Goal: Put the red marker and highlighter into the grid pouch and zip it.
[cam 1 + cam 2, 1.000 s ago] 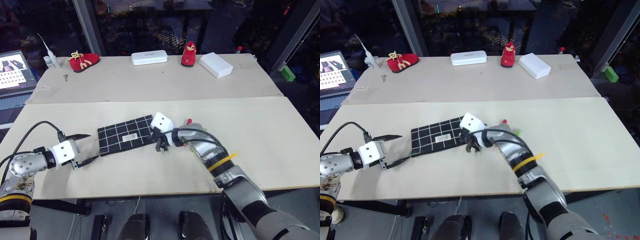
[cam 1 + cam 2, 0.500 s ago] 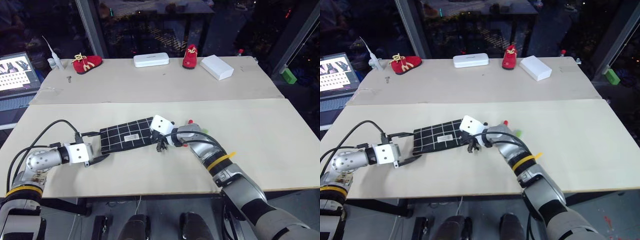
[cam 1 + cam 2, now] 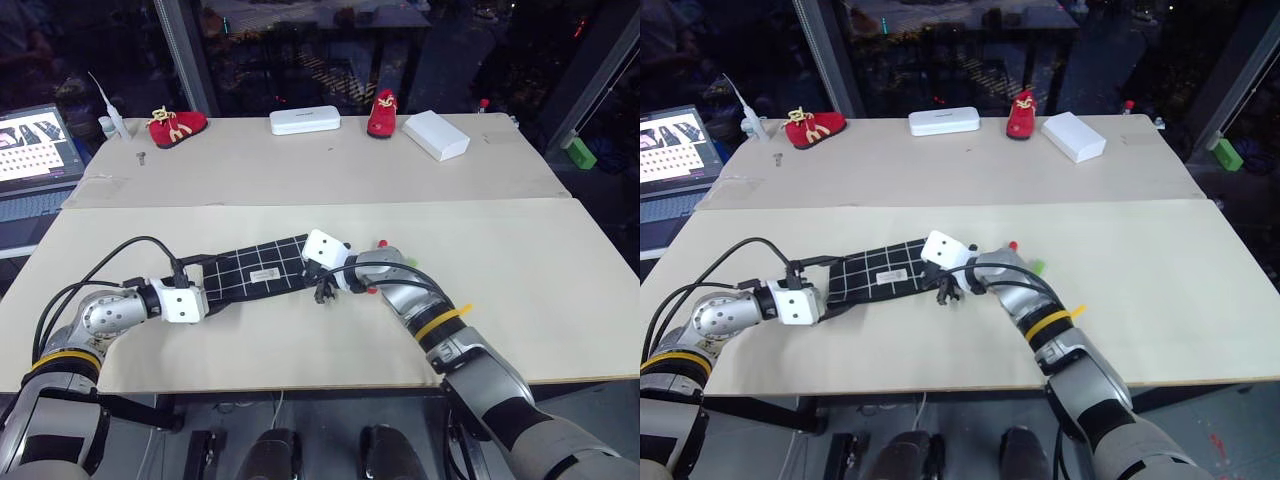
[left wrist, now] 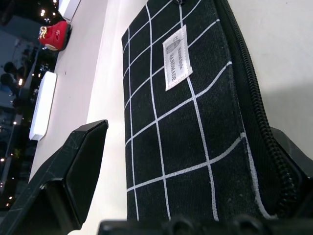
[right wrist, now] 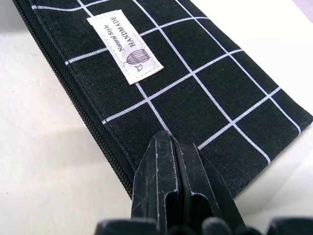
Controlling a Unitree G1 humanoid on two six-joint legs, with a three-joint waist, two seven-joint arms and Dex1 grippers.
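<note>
The grid pouch (image 3: 255, 270) lies flat on the near table board, its white label (image 4: 176, 56) facing up. My left gripper (image 3: 211, 284) is open, and the pouch's left end lies between its two fingers (image 4: 73, 171). At the pouch's right end my right gripper (image 3: 322, 291) is shut, its joined fingertips (image 5: 166, 147) over the corner beside the zip edge. I cannot tell whether anything is pinched there. A red tip of the red marker (image 3: 381, 243) and a green bit of the highlighter (image 3: 1038, 266) show behind my right wrist. The rest of both is mostly hidden.
On the far board stand two red shoes (image 3: 175, 125) (image 3: 380, 110), a white case (image 3: 304, 120) and a white box (image 3: 434, 133). A laptop (image 3: 30, 145) sits far left and a green block (image 3: 575, 152) far right, off the table.
My left gripper has moved right across the table and rolled, so its open fingers now sit around the pouch's left end. The right gripper and pouch have stayed put.
</note>
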